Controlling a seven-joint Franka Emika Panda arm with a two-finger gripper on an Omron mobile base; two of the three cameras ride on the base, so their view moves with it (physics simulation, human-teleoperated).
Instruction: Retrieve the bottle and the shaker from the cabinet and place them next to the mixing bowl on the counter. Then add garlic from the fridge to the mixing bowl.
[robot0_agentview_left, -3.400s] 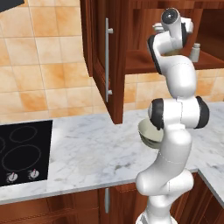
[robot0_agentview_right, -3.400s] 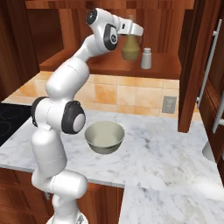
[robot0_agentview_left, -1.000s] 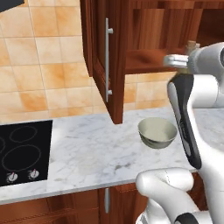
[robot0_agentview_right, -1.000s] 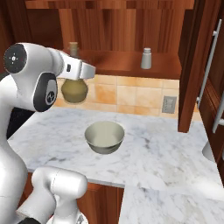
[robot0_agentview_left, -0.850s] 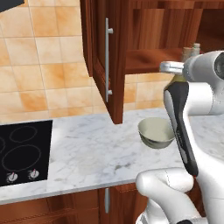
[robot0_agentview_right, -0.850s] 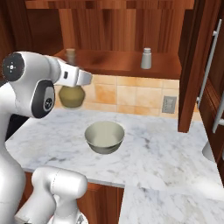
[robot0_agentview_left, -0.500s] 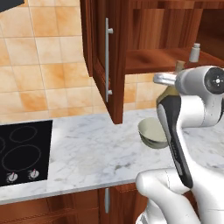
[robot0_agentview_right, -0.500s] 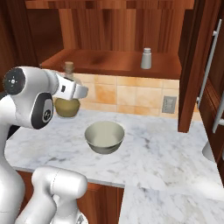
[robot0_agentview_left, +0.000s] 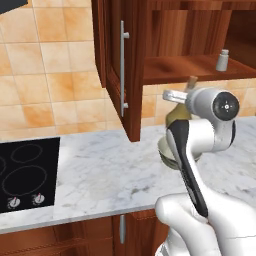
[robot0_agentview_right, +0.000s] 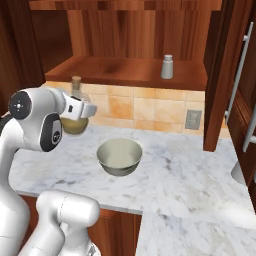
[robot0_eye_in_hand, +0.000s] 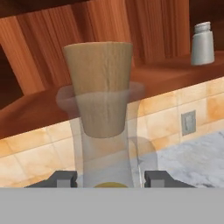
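Note:
My gripper is shut on the neck of the bottle, a glass cruet with an olive-yellow body and a cork stopper. It holds the bottle upright, low over the counter, just left of the mixing bowl. In the hand view the fingers flank the bottle neck. From the left base the bottle shows behind my arm, which hides part of the bowl. The shaker stands on the shelf of the open cabinet; the shaker is to the bottle's right.
The cabinet's left door hangs open over the counter with its bar handle. Another open door stands to the right. A black cooktop lies at the counter's left end. A wall outlet sits behind the bowl.
The arm has folded back and carried the bottle further down towards the counter, beside the bowl. The shaker and the bowl have not moved.

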